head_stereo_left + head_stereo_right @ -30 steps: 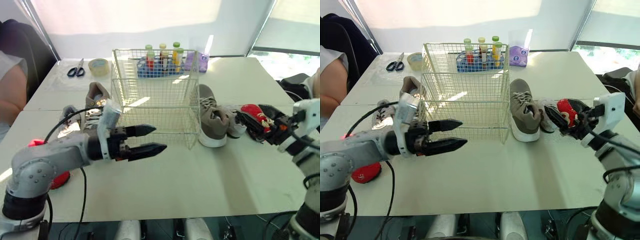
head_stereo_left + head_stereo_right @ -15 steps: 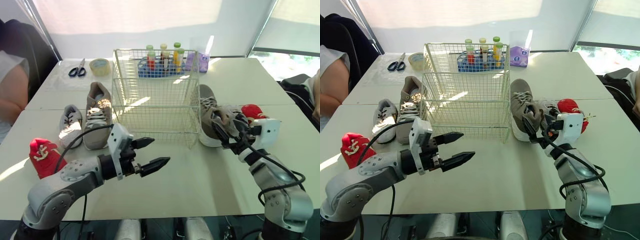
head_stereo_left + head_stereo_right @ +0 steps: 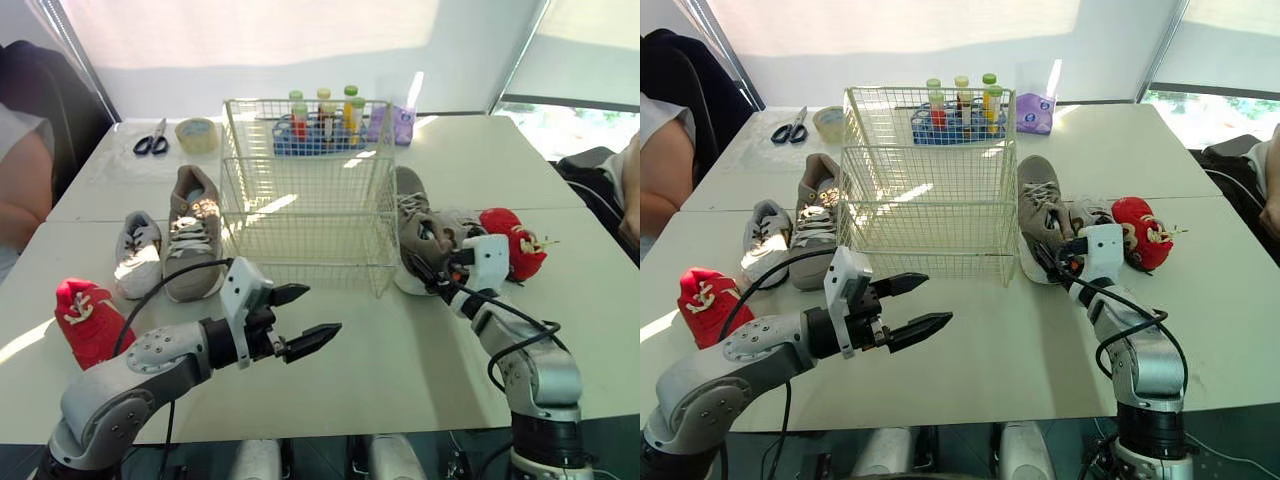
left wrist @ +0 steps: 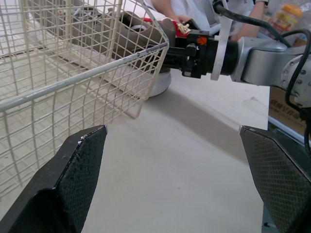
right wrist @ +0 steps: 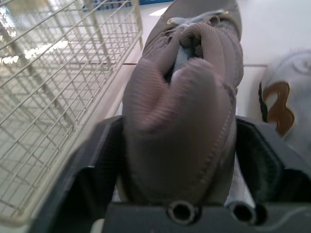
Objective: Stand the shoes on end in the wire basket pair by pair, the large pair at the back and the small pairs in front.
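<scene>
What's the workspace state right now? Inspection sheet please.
Surface: white table, nothing spilled seen.
Job's things: wire basket empty; large shoe, white shoe and red shoe lying left of it; second large shoe, second white shoe and second red shoe on its right.
Clutter: scissors, tape roll, bottle rack, purple pack at the table's back.
Grippers: left gripper open, in front of the basket; right gripper closing on the second large shoe's heel.
Cables: black cable along the left arm; another cable on the right arm.
Surroundings: person at the left edge.

Taupe shoe (image 3: 193, 232) L of wire basket (image 3: 305, 200), mate (image 3: 412, 228) R (both on table).
</scene>
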Motion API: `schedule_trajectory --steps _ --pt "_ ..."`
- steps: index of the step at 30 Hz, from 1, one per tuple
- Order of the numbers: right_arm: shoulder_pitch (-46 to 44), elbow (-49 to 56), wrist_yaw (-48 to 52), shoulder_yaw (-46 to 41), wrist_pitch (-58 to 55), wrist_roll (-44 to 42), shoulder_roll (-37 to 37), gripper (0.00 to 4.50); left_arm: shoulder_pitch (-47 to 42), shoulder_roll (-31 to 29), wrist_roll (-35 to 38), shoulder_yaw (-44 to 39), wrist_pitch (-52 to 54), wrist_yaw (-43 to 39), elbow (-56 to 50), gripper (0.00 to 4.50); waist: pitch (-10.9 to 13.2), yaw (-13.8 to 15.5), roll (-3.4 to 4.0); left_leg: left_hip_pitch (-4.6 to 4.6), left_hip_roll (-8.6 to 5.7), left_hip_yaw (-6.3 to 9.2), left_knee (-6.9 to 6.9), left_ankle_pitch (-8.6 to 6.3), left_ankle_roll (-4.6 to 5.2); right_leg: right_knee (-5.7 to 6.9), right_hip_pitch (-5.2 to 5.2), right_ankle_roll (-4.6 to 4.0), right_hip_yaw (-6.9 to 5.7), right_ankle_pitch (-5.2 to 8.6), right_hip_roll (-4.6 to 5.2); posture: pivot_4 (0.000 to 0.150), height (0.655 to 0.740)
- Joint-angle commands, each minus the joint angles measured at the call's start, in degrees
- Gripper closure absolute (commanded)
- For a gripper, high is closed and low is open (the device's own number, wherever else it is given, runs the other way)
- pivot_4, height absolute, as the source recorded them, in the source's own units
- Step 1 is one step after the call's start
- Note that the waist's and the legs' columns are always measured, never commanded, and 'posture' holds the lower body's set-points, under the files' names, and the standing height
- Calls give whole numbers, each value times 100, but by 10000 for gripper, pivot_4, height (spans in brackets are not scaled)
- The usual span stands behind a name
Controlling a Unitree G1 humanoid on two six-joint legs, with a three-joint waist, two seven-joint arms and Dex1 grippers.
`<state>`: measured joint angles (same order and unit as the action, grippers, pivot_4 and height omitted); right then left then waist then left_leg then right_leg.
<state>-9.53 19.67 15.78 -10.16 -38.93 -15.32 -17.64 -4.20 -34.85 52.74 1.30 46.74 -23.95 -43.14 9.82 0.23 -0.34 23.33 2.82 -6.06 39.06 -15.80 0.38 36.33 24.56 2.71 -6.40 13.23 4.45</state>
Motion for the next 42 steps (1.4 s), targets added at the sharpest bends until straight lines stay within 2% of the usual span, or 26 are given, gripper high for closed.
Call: schedule_trajectory --steps 1,2,7,10,15,18,22,37,41,42 --pt "175 -235 -48 87 -29 85 -25 27064 -1 -17 -33 -88 -121 -75 -125 0 -17 -5 -14 0 0 0 0 0 0 -1 -1 0 0 0 1 1500 7400" --pt "135 -225 -85 -5 47 38 13 30606 -13 -27 -19 -102 -109 -100 -113 0 -26 -5 -28 -2 0 -2 0 0 0 -3 -3 -1 1 1 2 1500 7400" --pt "-242 71 -402 -731 350 -392 214 30606 -71 -96 301 -297 21 -260 12 0 -28 3 -32 0 2 -1 0 -1 0 -10 -3 -7 1 1 12 1500 7400" --pt "-485 325 -582 -1092 374 -590 171 30606 -89 -184 558 -427 118 -344 81 0 -8 16 0 12 1 -2 1 -1 1 -10 9 -10 2 -1 13 1500 7400" --pt "-1675 403 -750 -1689 530 -867 -462 30606 -243 -368 1164 -595 386 -470 289 0 37 47 65 31 -7 -7 -3 -2 5 -10 30 -26 2 -13 8 1500 7400" --pt "-2349 122 -674 -1830 566 -892 -1012 30606 -378 -451 1545 -739 518 -453 410 0 42 47 68 43 -8 -5 -6 -2 7 -10 39 -7 0 -20 5 1500 7400" --pt "-2823 -284 -454 -1895 618 -954 -1520 30606 -549 -597 1800 -934 591 -395 600 0 42 41 67 65 -9 -5 -9 -3 10 -10 58 3 0 -21 0 1500 7400" --pt "-3089 -795 171 -1614 860 -1168 -1761 30606 -424 -798 2068 -1271 531 -179 710 0 43 32 67 65 -8 -10 -6 -4 11 -10 59 5 0 -23 2 1500 7400" --pt "-2824 -711 322 -1507 804 -1185 -1766 30606 -396 -791 2085 -1250 520 -160 728 0 43 42 66 65 -8 -10 -7 -4 10 -10 59 5 0 -22 2 1500 7400" --pt "-2718 -656 382 -1480 761 -1208 -1777 28134 -381 -788 2084 -1247 517 -154 720 0 42 41 65 65 -8 -11 -6 -4 10 -10 58 5 0 -22 2 1500 7400"
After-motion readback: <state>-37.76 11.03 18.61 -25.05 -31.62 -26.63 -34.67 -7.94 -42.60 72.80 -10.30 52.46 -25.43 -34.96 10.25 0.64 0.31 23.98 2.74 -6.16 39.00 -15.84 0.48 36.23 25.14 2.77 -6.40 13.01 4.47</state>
